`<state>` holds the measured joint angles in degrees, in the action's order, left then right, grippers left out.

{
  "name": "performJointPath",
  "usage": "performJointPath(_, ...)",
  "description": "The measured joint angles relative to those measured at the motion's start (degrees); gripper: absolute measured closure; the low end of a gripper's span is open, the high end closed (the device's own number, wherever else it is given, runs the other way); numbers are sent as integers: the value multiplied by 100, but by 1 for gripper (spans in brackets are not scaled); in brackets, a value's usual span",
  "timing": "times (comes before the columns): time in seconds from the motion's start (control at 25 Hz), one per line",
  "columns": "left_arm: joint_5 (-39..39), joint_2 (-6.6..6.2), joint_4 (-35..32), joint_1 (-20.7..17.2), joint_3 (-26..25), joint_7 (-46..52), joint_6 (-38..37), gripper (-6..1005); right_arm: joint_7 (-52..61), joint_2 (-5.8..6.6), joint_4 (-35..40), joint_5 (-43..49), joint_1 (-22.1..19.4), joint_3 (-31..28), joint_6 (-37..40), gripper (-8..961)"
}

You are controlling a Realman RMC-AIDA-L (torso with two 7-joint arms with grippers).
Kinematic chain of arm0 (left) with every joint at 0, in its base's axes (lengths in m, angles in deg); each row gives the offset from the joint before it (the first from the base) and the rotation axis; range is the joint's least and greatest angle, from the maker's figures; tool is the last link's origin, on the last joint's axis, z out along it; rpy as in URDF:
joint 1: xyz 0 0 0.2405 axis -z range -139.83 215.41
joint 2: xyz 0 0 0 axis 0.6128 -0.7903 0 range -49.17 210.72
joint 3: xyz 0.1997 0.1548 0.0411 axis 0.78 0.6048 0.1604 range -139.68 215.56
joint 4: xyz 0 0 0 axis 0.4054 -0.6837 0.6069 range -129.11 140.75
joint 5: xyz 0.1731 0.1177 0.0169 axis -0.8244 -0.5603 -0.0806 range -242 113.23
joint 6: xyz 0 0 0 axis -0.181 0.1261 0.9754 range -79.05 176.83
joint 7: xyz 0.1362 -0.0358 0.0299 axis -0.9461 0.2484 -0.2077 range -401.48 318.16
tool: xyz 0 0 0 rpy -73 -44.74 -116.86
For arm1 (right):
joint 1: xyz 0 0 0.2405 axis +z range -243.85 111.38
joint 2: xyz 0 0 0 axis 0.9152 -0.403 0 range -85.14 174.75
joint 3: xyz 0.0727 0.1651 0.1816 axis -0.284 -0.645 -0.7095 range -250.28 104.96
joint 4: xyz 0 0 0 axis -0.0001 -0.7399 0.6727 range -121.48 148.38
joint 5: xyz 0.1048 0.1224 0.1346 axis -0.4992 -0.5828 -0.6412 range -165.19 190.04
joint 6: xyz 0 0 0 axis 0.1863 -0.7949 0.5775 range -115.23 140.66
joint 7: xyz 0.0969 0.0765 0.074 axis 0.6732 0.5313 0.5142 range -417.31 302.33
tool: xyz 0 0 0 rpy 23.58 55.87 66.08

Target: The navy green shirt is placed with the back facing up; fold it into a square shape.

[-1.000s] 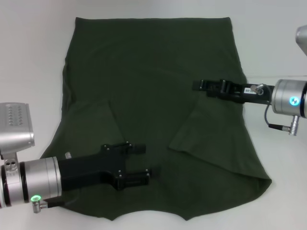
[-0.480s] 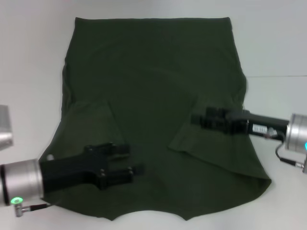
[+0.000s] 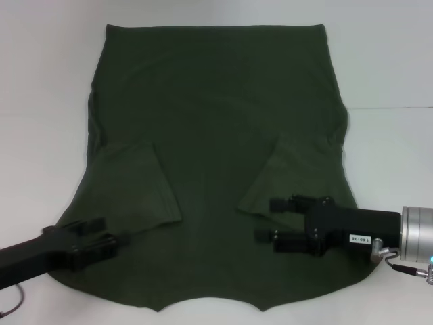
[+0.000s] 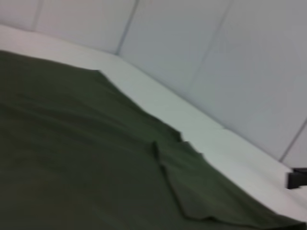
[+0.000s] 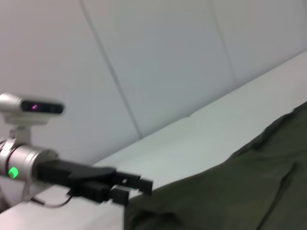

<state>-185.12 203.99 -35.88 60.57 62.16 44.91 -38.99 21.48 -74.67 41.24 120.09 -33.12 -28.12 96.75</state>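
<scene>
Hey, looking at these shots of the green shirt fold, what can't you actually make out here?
- The navy green shirt: its front is face down on the table in every view, so nothing printed there shows.
- Left pincer: the head view does not settle whether it touches the cloth; the left wrist view shows no fingers of its own.
- Right pincer: open over the shirt; contact unclear. The right wrist view shows the left pincer instead.

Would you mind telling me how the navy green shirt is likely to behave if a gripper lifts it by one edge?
The navy green shirt lies flat with both sleeves folded in and soft creases, so it will probably drape limply rather than hold shape. It spreads far wider than the right gripper, so most would likely drag on the table.
</scene>
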Motion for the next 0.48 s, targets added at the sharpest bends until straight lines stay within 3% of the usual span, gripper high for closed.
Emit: performJointPath(0.48, -515, 4, -168, -335, -759, 331, 671, 204, 177, 40, 38, -82, 127, 163, 78, 86)
